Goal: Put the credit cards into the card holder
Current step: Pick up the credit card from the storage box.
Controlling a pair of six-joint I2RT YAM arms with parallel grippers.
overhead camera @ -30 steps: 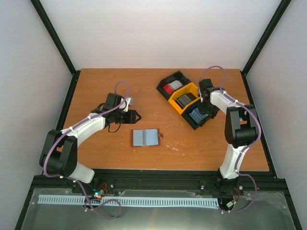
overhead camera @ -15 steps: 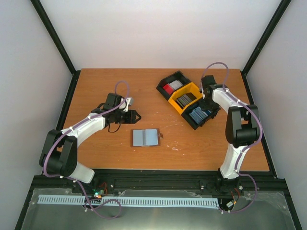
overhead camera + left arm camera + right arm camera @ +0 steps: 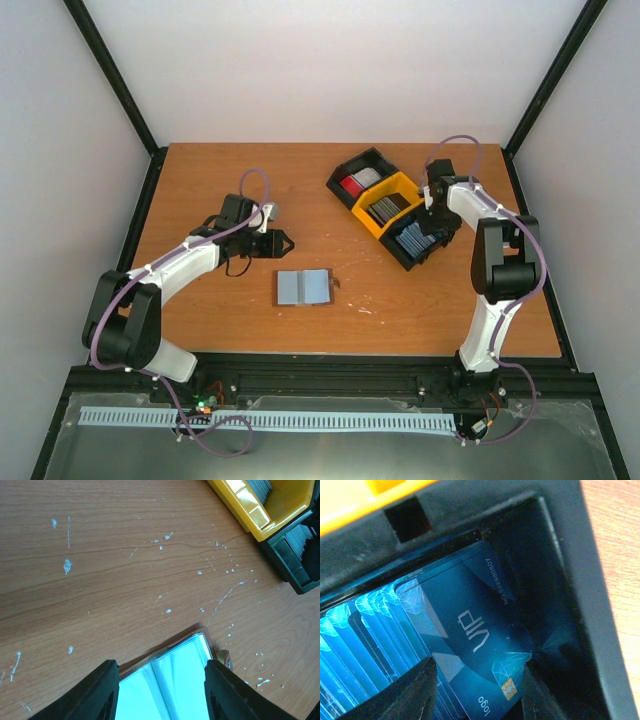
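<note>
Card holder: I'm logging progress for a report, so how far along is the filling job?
Done: the card holder lies open on the table, pale inside up. In hand: the right gripper is down among the blue cards in their tray compartment, jaws apart, none lifted yet. The left gripper hovers open by the holder. Left: every card; none shows in the holder.
</note>
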